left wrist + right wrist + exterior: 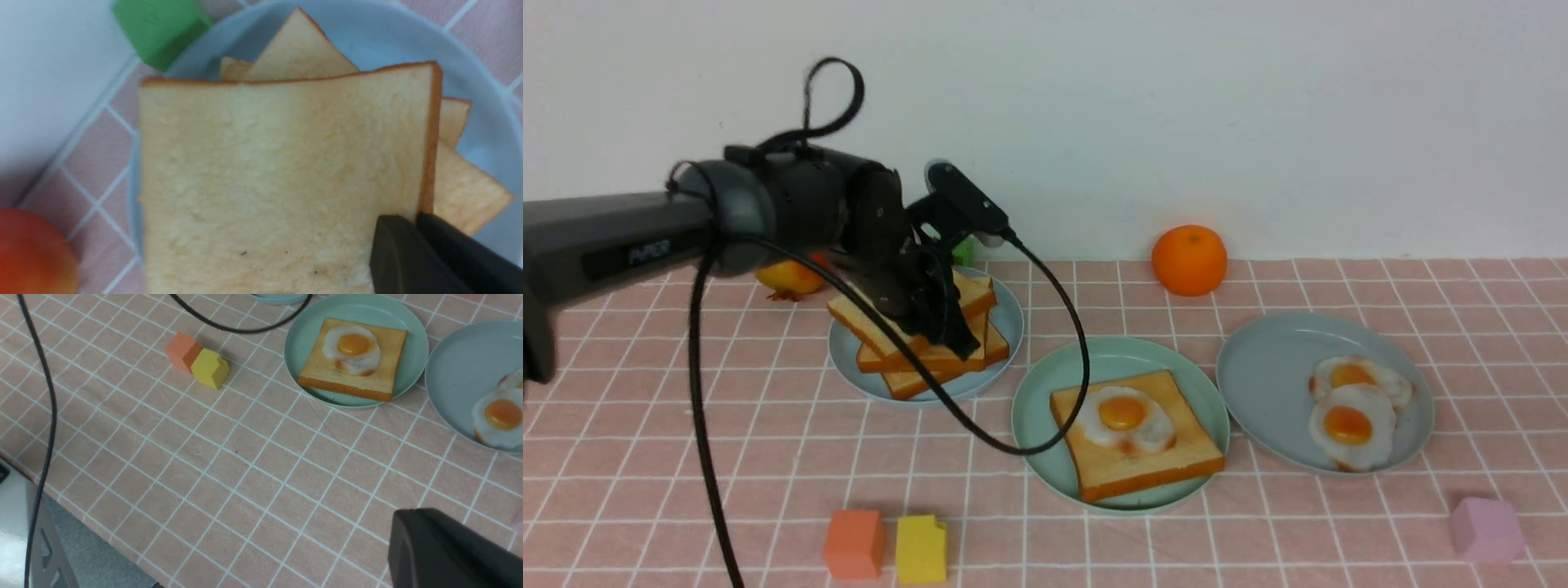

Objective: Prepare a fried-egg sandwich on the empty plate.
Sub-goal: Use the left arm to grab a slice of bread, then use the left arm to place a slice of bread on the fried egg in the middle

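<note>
Bright, even, diffuse light; no glare. Orange cube [853,543], nearer the camera and left of the round mint-green plastic plate [1194,392], casts a faint shadow on its far side. Left wrist view: pale square top toast slice [282,179] sharp; green block [159,28] and red fruit [32,253] blurred.

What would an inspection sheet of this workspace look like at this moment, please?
Surface: pink checked tablecloth, flat.
Job's things: mint-green plate holds one toast slice with a fried egg on it, not yet covered; toast pile on a pale blue plate; two spare eggs on a second pale blue plate.
Clutter: orange, red-yellow fruit and green block by the wall; orange block, yellow block and pink block near the front.
Grippers: left gripper shut on the pile's top slice; right gripper partly seen, shut and empty.
Cables: black cable loops from the left arm, close to the mint-green plate.
Surroundings: plain white wall.
</note>
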Robot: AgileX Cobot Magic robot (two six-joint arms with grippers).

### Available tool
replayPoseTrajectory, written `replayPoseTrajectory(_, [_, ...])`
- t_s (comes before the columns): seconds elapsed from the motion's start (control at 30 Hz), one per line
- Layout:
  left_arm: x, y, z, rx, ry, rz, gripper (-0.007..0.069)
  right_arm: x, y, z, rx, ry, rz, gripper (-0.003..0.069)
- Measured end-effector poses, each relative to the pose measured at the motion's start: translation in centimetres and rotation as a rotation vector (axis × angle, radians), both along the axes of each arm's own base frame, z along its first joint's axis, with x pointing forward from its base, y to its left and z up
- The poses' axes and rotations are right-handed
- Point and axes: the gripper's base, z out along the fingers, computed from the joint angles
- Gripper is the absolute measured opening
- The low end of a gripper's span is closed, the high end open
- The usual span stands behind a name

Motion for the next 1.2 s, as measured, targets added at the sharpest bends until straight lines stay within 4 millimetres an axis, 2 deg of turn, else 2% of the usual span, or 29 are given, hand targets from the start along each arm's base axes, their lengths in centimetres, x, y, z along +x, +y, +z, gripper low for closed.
replayPoseTrajectory(0.17, [-1.1,0.4,3.8,-0.036,-0.064,0.004,0.0029,0.0,0.0,0.0,-0.004,-0.002,-0.002,0.0010])
replayPoseTrajectory(0.33, [-2.1,0.4,5.4,-0.041,-0.059,-0.002,0.0029,0.2,-0.3,-0.1,-0.029,-0.014,-0.016,0.0011])
replayPoseTrajectory(0.4, [-3.0,-0.5,6.0,-0.050,-0.041,-0.024,0.0029,0.3,-0.6,-0.2,-0.064,-0.016,-0.036,0.0011])
replayPoseTrajectory(0.53, [-5.5,-4.4,6.8,-0.092,-0.017,-0.132,0.0029,0.5,-1.0,-0.3,-0.096,-0.013,-0.088,0.0012])
replayPoseTrajectory(0.63, [-7.8,-8.2,6.5,-0.112,0.014,-0.263,0.0029,0.5,-1.3,-0.2,-0.090,-0.023,-0.105,0.0015])
replayPoseTrajectory(0.67, [-8.9,-10.0,6.1,-0.111,0.027,-0.335,0.0029,0.4,-1.5,-0.2,-0.083,-0.027,-0.107,0.0015])
replayPoseTrajectory(0.73, [-10.1,-12.2,4.8,-0.088,0.043,-0.429,0.0029,0.1,-2.0,0.0,-0.062,-0.037,-0.109,0.0015])
replayPoseTrajectory(0.77, [-10.1,-12.2,4.8,-0.087,0.042,-0.433,0.0029,0.1,-2.0,0.0,-0.060,-0.038,-0.109,0.0015])
replayPoseTrajectory(0.83, [-10.3,-13.4,3.3,-0.051,0.048,-0.494,0.0029,-0.4,-2.8,0.2,-0.027,-0.047,-0.110,0.0015])
replayPoseTrajectory(1.0, [-9.9,-14.0,1.2,0.008,0.045,-0.565,0.0029,-1.3,-4.0,0.4,0.051,-0.041,-0.124,0.0016])
replayPoseTrajectory(1.2, [-9.7,-14.2,0.6,0.015,0.038,-0.571,0.0029,-1.8,-4.4,0.5,0.086,-0.029,-0.118,0.0018])
